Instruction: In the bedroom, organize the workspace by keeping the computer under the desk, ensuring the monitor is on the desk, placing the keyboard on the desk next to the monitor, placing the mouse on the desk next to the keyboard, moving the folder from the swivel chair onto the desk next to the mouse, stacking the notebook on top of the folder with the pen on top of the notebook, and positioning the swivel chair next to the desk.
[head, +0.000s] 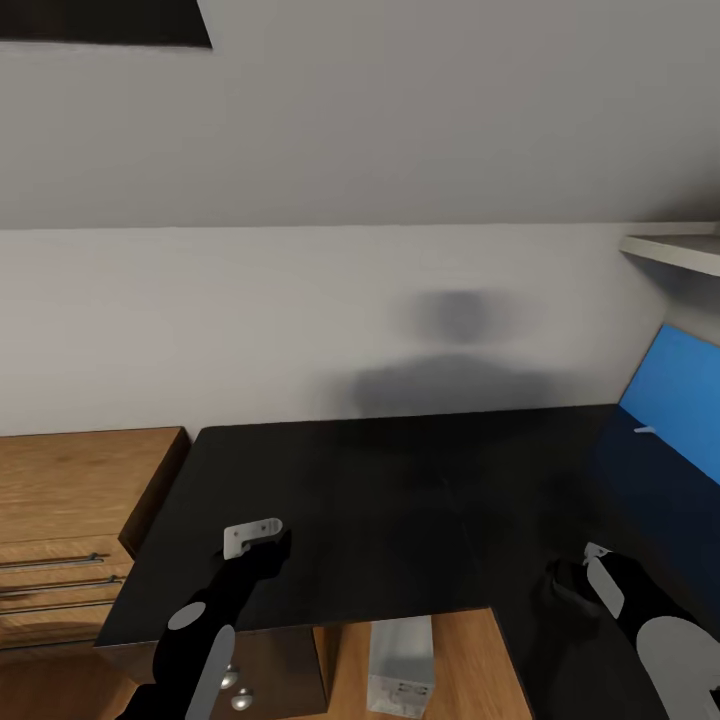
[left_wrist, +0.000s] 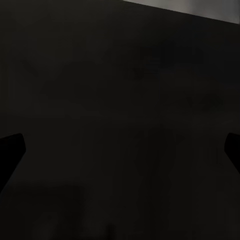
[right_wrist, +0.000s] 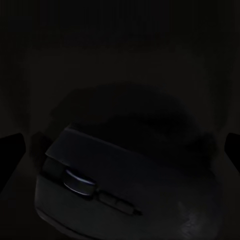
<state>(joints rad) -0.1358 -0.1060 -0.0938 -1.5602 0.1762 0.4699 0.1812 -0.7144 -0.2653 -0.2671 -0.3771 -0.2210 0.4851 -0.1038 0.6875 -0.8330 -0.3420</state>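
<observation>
The mouse (right_wrist: 125, 175) was seen lying on the black bench (head: 380, 520) between the spread fingers of the right claw (head: 585, 565), not yet gripped. Being small, light and smooth-domed, it was judged best pinched across its flanks. The left claw (head: 255, 535) was held open and empty.

A plain pale wall (head: 300, 300) runs across behind everything, carrying a soft grey shadow (head: 455, 370) with a rounded top over a wider block. At the wall's upper corner sits a dark rectangle (head: 100, 22), cut off by the frame (what it is cannot be told). A light wooden dresser (head: 70, 500) stands low at one side against the wall, its front showing long silver bar handles (head: 50, 580) stacked one above another. On the opposite side, high up, the edge of a white shelf (head: 680, 250) juts in. Wooden floor (head: 470, 670) shows low down.
</observation>
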